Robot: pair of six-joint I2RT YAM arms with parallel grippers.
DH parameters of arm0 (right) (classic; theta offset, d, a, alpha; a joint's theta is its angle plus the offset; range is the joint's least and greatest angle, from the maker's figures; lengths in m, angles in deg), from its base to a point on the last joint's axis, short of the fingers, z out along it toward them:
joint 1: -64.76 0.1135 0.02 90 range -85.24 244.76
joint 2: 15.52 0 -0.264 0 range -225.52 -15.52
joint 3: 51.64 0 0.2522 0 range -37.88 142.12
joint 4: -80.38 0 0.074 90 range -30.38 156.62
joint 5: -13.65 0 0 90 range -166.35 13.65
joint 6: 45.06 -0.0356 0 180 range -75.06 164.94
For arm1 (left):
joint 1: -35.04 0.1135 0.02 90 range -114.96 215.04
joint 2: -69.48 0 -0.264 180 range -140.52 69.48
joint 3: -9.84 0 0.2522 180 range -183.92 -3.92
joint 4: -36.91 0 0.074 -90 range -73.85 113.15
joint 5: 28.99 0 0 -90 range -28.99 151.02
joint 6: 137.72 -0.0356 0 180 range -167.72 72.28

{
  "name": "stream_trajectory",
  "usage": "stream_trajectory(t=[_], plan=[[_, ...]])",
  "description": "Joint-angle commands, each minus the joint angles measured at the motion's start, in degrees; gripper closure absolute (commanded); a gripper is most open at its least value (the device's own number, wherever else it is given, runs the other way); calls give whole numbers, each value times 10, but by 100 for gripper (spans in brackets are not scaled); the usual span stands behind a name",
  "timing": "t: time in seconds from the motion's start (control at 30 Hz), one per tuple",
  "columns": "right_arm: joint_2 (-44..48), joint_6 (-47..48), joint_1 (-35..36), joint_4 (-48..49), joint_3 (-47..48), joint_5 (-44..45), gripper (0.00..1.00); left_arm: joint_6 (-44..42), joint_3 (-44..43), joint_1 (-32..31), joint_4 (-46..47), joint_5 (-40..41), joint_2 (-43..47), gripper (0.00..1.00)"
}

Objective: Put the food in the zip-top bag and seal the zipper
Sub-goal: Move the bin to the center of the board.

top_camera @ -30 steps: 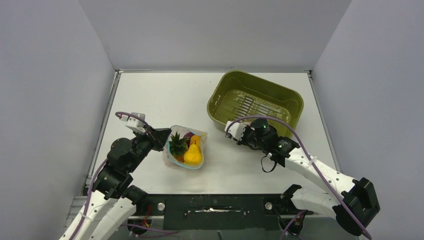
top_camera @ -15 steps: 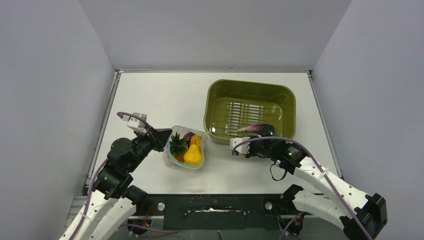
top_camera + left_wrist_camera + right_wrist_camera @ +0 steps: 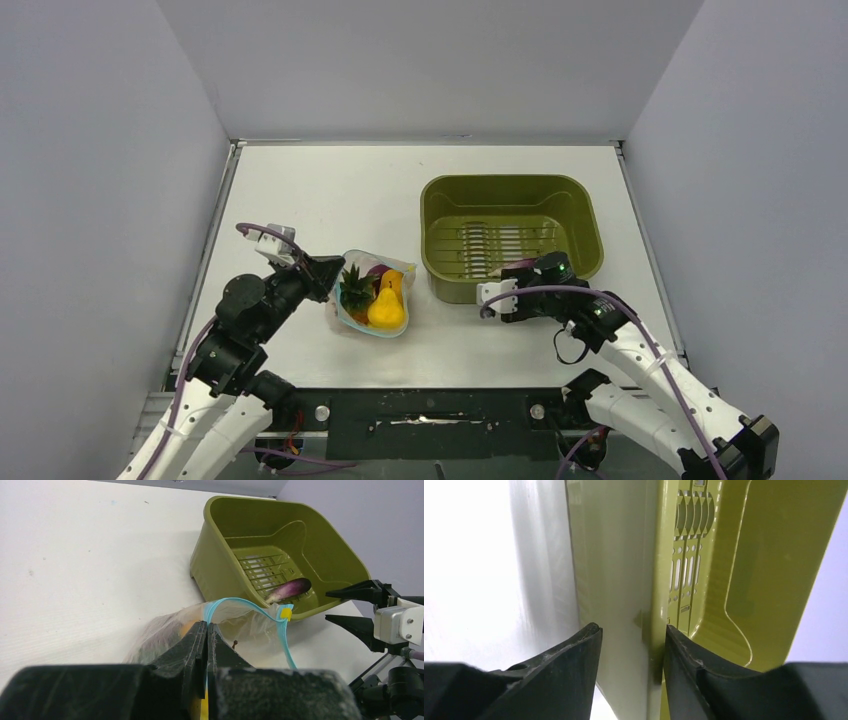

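My left gripper [image 3: 206, 630] has its fingers pressed together on the mouth edge of the zip-top bag [image 3: 245, 617], at the teal zipper [image 3: 287, 640]. Directly beyond its tips, inside the bag, lie the yellow piece [image 3: 386, 311] and the leafy-topped fruit [image 3: 353, 288]. My right gripper [image 3: 631, 640] has its fingers apart, straddling the near wall of the olive basin [image 3: 656, 580]. One finger seems to touch that wall, though I cannot confirm it. A purple piece [image 3: 291, 587] lies in the basin, just past the right gripper's tips.
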Motion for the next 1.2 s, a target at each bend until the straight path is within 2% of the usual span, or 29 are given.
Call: stream_trajectory(t=[0.0, 0.17, 0.27, 0.33, 0.43, 0.53, 0.6, 0.73, 0.87, 0.9, 0.97, 1.03, 1.17], plan=[[3, -33, -1, 19, 41, -28, 50, -11, -20, -1, 43, -2, -9, 100], [8, -213, -1, 79, 98, -115, 40, -10, -21, -1, 42, 0, -10, 100], [16, -339, 0, 141, 95, -126, 37, -10, -18, -1, 44, 2, -9, 100], [15, -446, 0, 181, 94, -88, 36, -8, -18, -1, 43, 2, -9, 100], [3, -657, 0, 216, 110, -6, 35, -8, -17, -1, 41, 2, -11, 100], [-4, -856, 1, 206, 132, 38, 35, -7, -18, -1, 37, 2, -11, 100], [-4, -950, 5, 195, 140, 47, 35, -4, -17, -1, 35, 2, -9, 100], [-1, -1106, 17, 123, 162, 145, 33, 0, -15, -1, 36, 2, -6, 100], [19, -1397, 16, -51, 164, 265, 39, -1, -19, -1, 29, 3, -7, 100], [26, -1436, 15, -80, 161, 278, 39, 1, -19, -1, 28, 5, -6, 100], [36, -1449, 16, -107, 165, 299, 39, 4, -15, -1, 32, 6, -1, 100], [30, -1503, 15, -162, 184, 313, 39, 7, -10, -1, 34, 6, 2, 100], [-25, -1573, 15, -271, 224, 348, 39, 9, -7, -1, 35, 4, 0, 100]])
